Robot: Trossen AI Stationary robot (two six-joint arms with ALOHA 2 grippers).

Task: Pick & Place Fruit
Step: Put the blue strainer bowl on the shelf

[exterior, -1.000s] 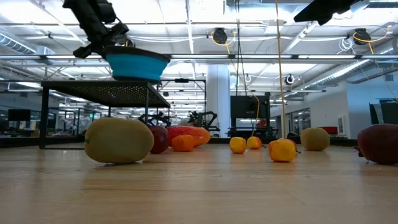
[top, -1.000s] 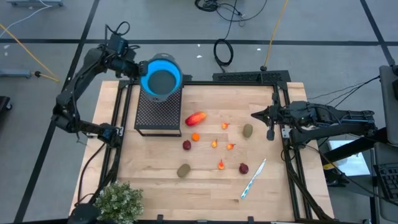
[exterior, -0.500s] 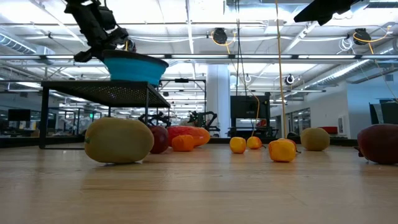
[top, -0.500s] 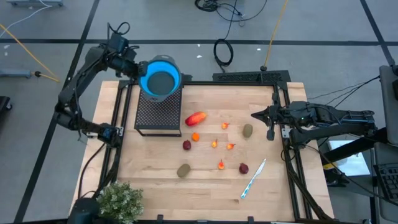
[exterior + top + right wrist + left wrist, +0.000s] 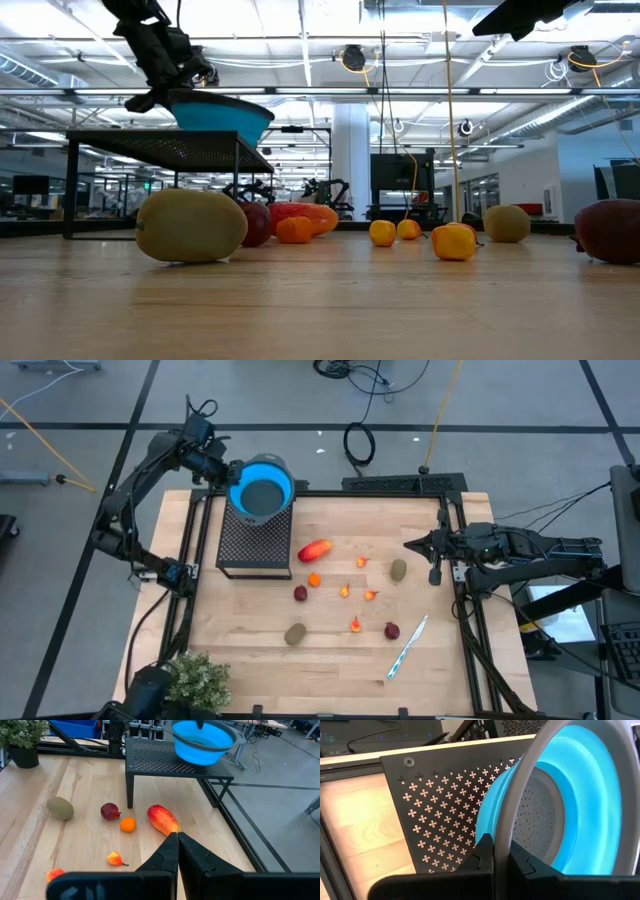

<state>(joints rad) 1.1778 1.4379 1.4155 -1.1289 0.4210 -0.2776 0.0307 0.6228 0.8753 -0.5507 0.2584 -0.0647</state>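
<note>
- Two hands: left hand (image 5: 228,468) clamps blue colander (image 5: 261,487) rim over black rack (image 5: 255,542), upper left; right hand (image 5: 411,545) closed, idle, right.
- Fruit (image 5: 315,550) scattered mid-surface (image 5: 330,650).
- Low view alone shows hall ceiling lights (image 5: 352,57).

Open tabletop (image 5: 440,660) around scattered fruit (image 5: 315,550); perforated stand (image 5: 255,540) blocks.

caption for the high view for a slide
Left pincer holds a blue colander over the black mesh stand; toy fruit scattered on the table.

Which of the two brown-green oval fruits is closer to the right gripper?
The brown-green oval near the table's right side, just left of the right gripper. The other oval lies toward the front, nearer the plant.
</note>
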